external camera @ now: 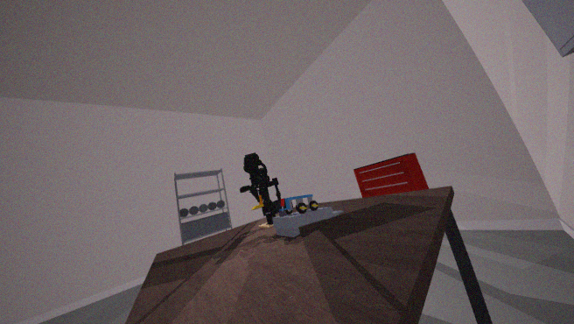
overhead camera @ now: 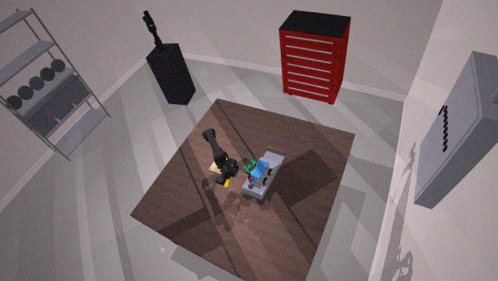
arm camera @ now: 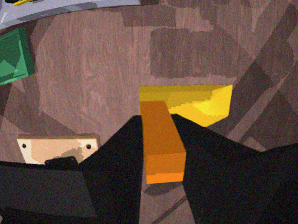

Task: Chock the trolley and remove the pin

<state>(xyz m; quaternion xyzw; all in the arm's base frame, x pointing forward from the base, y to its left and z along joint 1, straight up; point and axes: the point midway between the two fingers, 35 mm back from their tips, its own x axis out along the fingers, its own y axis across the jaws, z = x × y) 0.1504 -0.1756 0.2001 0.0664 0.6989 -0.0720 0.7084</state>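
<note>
My gripper [overhead camera: 224, 180] [arm camera: 154, 122] is shut on the orange handle of the yellow chock [overhead camera: 227, 183] [external camera: 257, 207] [arm camera: 207, 106], holding it above the table beside the ramp. The grey ramp [overhead camera: 252, 193] [external camera: 286, 225] [arm camera: 75, 8] carries the blue trolley [overhead camera: 260, 169] [external camera: 302, 197] with black and yellow wheels. The red-headed stop pin [overhead camera: 250, 180] [external camera: 283, 201] stands upright at the trolley's end near the ramp's tall end. The green tray [overhead camera: 250, 165] [arm camera: 12, 57] lies beside the ramp, on the arm's side. The chock's black base is not visible in the wrist view.
The arm's pale base plate [overhead camera: 213, 167] [arm camera: 55, 146] is on the brown table [overhead camera: 182, 205] [external camera: 219, 280], on the tray's other side from the ramp. A red cabinet [overhead camera: 308, 64] [external camera: 389, 177], a shelf rack and a black pedestal stand away from the table.
</note>
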